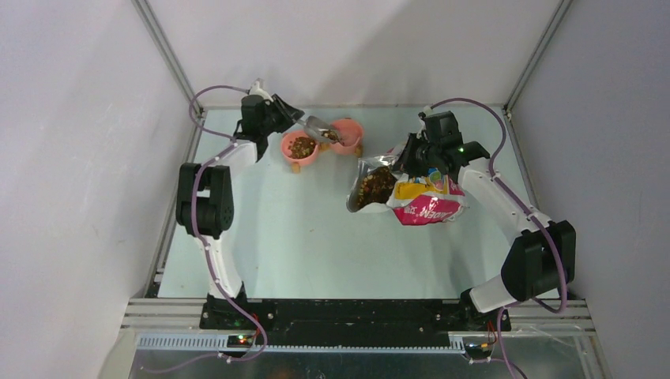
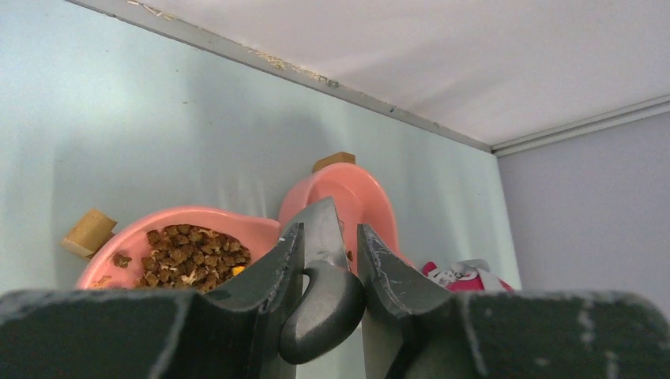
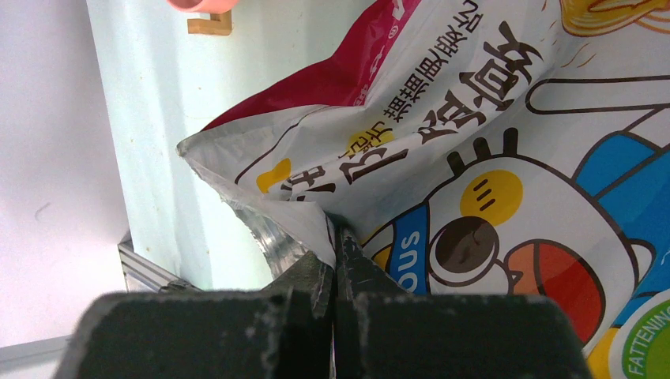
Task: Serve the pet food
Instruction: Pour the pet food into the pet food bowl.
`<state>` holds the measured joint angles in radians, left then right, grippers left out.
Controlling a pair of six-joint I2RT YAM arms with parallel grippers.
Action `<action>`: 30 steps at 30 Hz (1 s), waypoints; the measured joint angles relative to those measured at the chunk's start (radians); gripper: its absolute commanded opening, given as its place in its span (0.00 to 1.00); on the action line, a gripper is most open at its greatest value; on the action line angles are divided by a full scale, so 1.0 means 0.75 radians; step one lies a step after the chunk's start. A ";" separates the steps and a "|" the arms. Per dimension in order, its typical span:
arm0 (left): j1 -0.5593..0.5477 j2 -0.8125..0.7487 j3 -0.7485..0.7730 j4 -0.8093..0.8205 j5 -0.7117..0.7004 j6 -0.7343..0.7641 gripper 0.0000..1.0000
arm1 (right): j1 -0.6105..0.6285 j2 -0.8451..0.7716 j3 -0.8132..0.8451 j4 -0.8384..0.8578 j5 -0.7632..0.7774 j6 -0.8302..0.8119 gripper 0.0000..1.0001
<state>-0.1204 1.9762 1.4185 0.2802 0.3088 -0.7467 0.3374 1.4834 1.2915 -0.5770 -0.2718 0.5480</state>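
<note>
While the one printed bag is pinched at its torn rim by the right gripper, fingers pressed tight on the foil, a heap of pet food can be seen in its open mouth. Two pink bowls are sat touching at the far side of the table: the left bowl is loaded with kibble. The single grey scoop, its handle clamped in the left gripper, is held over the right bowl with a bit of kibble in it.
</note>
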 measured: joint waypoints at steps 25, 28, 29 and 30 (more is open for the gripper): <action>-0.267 0.053 0.261 -0.103 -0.342 0.763 0.00 | -0.002 0.006 0.000 -0.013 0.001 0.019 0.00; -0.289 0.058 0.375 -0.247 -0.417 0.843 0.00 | -0.002 0.006 0.000 -0.015 0.003 0.022 0.00; -0.298 0.058 0.408 -0.281 -0.444 0.868 0.00 | -0.002 0.006 0.000 -0.017 0.003 0.022 0.00; -0.305 0.058 0.435 -0.313 -0.465 0.886 0.00 | -0.002 0.006 0.000 -0.017 0.003 0.022 0.00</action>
<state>-0.3492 2.0201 1.7447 0.0456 -0.0399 -0.0826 0.3359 1.4879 1.2915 -0.5900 -0.2695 0.5644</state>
